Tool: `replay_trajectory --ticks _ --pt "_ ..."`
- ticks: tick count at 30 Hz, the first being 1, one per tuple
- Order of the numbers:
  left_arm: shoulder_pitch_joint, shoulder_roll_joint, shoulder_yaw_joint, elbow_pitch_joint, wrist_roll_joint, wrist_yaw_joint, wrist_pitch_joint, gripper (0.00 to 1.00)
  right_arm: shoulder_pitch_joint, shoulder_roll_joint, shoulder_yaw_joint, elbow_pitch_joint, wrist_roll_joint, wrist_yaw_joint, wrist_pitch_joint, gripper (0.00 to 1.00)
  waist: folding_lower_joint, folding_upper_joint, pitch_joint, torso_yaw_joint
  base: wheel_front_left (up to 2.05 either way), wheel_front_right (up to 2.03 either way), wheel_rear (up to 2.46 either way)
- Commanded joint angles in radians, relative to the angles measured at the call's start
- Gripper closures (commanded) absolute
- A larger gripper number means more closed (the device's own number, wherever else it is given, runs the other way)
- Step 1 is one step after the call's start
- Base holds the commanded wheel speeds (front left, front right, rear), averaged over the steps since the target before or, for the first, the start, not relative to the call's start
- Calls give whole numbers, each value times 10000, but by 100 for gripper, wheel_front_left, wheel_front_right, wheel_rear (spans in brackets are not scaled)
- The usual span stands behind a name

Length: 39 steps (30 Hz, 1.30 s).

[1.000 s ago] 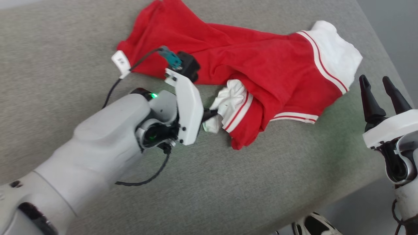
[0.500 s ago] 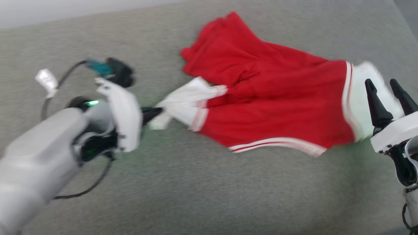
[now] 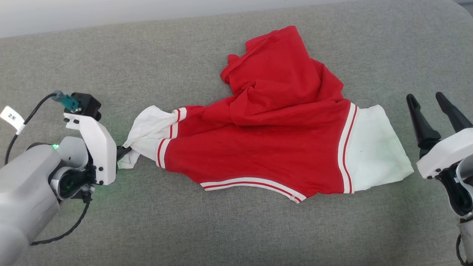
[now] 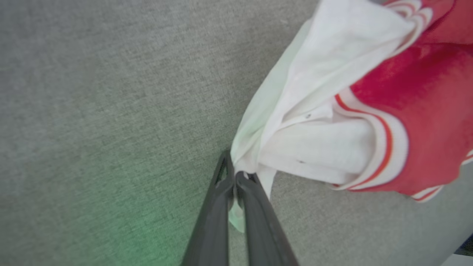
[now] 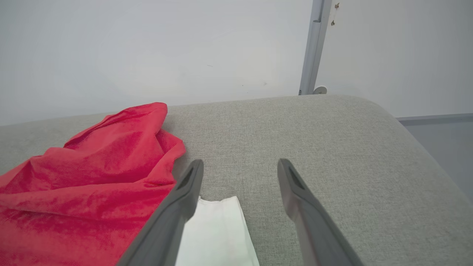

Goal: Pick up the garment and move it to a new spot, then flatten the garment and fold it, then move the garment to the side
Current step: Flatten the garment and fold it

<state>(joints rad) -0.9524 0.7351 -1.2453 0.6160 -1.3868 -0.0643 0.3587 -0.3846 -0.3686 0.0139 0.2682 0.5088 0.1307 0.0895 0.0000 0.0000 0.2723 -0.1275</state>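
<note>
The garment [image 3: 266,147], a red shirt with white sleeves and red-and-white striped trim, lies crumpled and stretched across the grey cushion [image 3: 221,229]. My left gripper [image 3: 123,152] is shut on the tip of its left white sleeve [image 3: 147,129]. The left wrist view shows both fingers pinching that white cloth [image 4: 295,122] at the left gripper [image 4: 233,175]. My right gripper [image 3: 425,96] stands open at the right edge, just beyond the right white sleeve [image 3: 373,147], holding nothing. In the right wrist view the right gripper [image 5: 240,164] hovers over the cushion, with red cloth [image 5: 92,177] and a white sleeve corner [image 5: 218,229] to its left.
The cushion's rounded right end [image 5: 406,140] drops off toward the floor. A pale wall [image 5: 147,48] rises behind it. A black cable with a white tag [image 3: 11,118] loops off my left wrist.
My left gripper has pulled the white sleeve leftward, stretching the garment out across the cushion. The head camera has shifted. The right gripper stayed open.
</note>
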Motion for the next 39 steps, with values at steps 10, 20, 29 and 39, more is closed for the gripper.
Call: replay_trajectory --ticks 10,20,29,39 --pt "454 -261 278 535 37 -273 -1311 0 303 -131 407 -582 -347 1 709 0 0 0 -215 69 0 0 0" --pt "1252 -290 689 -111 819 117 -4642 0 1045 -1635 2284 -1470 -392 -1 2534 0 0 0 -379 545 0 0 0" --pt "2855 -1230 2833 -1289 2412 1097 -6247 0 1841 -3796 3725 -2792 898 -1 4807 0 0 0 -301 1287 0 0 0" --pt "6365 -3323 7679 -3410 6681 1155 -6249 0 2037 -4602 4185 -2800 1183 -1 5487 0 0 0 -217 2152 0 0 0"
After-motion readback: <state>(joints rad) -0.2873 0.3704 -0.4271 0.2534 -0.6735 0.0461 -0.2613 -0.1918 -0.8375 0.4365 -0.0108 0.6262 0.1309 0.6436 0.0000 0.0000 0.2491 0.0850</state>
